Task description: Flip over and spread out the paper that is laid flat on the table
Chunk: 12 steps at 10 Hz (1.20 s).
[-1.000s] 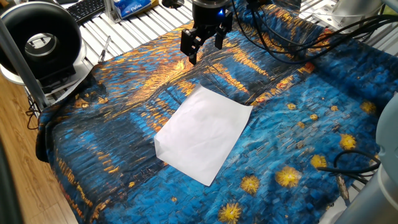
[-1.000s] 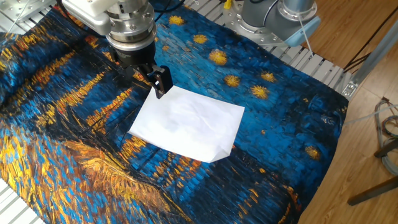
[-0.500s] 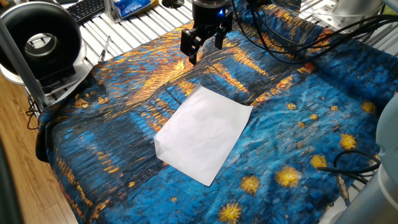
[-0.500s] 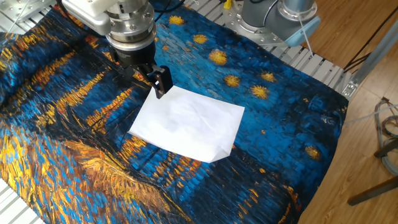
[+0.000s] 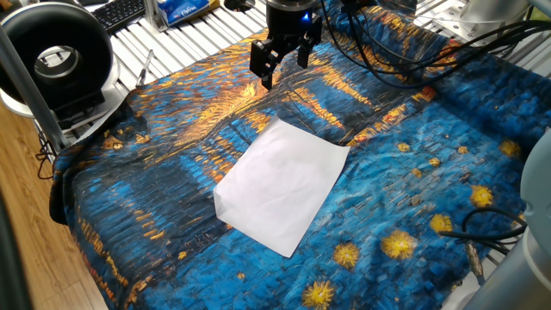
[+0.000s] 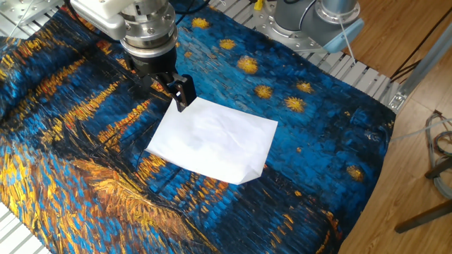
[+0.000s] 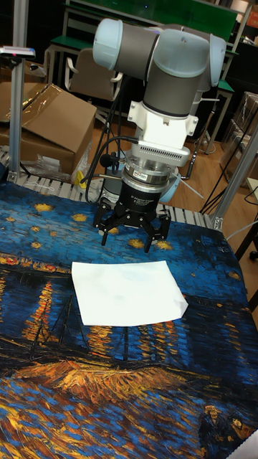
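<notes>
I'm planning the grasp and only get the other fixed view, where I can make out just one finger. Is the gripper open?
Observer: Open. The tall fixed view shows the gripper with both fingers spread wide and nothing between them.
Operator: Here that finger seems to touch the paper's corner.
Observer: It does not. In one fixed view a strip of the table shows between the fingertips and the paper.

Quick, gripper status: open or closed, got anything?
Gripper: open, holding nothing; the paper lies flat on the table, clear of the fingers.
</notes>
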Available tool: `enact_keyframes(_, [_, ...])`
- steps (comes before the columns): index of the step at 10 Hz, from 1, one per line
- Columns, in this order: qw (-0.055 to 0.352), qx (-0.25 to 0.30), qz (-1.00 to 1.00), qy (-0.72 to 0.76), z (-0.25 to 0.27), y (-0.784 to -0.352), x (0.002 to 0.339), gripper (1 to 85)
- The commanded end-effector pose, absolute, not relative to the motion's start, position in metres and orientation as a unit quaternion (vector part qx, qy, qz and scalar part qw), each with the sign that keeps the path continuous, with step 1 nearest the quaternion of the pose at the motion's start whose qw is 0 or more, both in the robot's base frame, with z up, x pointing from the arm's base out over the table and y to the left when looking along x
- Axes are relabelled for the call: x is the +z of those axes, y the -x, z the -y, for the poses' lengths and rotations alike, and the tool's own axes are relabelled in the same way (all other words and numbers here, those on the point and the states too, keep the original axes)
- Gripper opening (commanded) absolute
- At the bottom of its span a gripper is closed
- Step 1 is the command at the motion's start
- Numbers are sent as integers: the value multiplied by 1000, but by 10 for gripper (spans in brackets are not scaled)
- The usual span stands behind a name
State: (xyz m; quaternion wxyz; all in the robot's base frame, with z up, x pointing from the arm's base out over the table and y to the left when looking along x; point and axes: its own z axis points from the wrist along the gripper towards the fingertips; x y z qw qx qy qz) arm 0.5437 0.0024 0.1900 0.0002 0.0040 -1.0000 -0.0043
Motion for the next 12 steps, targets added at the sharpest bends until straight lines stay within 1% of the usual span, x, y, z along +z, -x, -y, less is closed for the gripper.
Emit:
enact_keyframes(1, [-71,-36,997,8,-21,-581,193,10])
enact_keyframes(9, [-69,-33,997,11,-23,-581,194,10])
enact_keyframes(12, [-69,-20,997,26,-33,-574,190,10])
